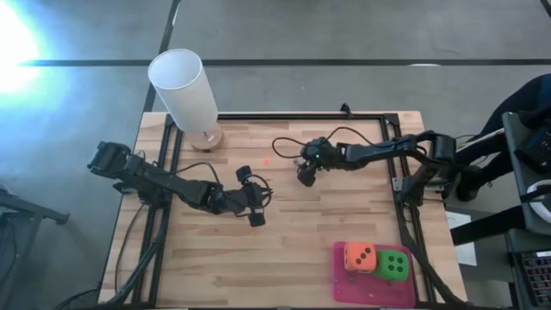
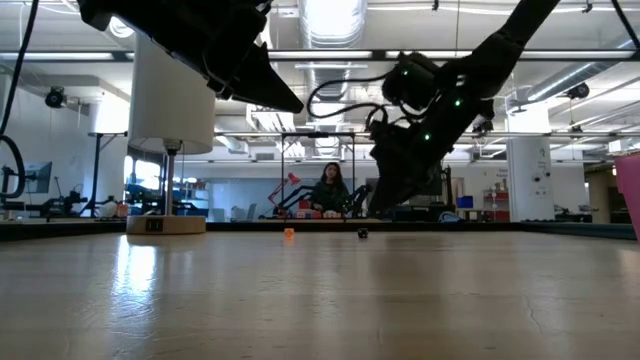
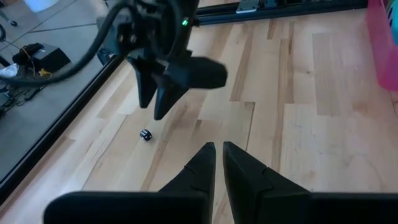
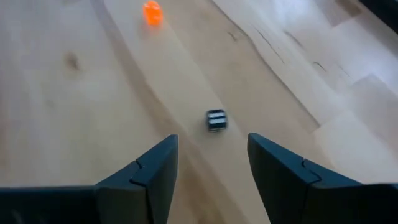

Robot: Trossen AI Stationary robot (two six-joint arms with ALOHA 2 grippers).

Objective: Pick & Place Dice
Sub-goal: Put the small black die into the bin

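Right wrist view: the right gripper's [image 4: 212, 140] two dark fingers [image 4: 149, 174] stand apart, grasping nothing. Just beyond their tips a tiny dark cube with pale marks [image 4: 216, 120] lies loose on the pale wooden plank table [image 4: 62, 93]. A small orange bead-like object [image 4: 152, 12] lies farther ahead. The dark cube is a small black die; what the orange item is cannot be told. Both lie well apart from the pink rectangular bin [image 1: 362, 288], toward the table's far middle.

Left wrist view: the left gripper [image 3: 219, 149] is clenched to a narrow slit on nothing, and hovers over bare wood well apart from the bin.

High view: two dice are visible, both resting in the bin. The orange cube with dark pips [image 1: 360, 257] touches or nearly touches the bright green cube with dark pips [image 1: 394, 265], which lies nearer the bin's outer edge.

Handling, judged: the dice look soft and light, probably compressible and not fragile. A hold across two opposite flat faces, fingers square to them, should suit best; a corner grip may let a cube twist out. The tiny cube would likely skid if nudged.

Surroundings: a tall white cylinder [image 1: 185, 86] on a round wooden base [image 1: 209, 138] stands at the corner farthest from the bin. A black metal frame rail [image 1: 405, 215] runs just beside the bin. Nothing stands between the grippers and the bin.
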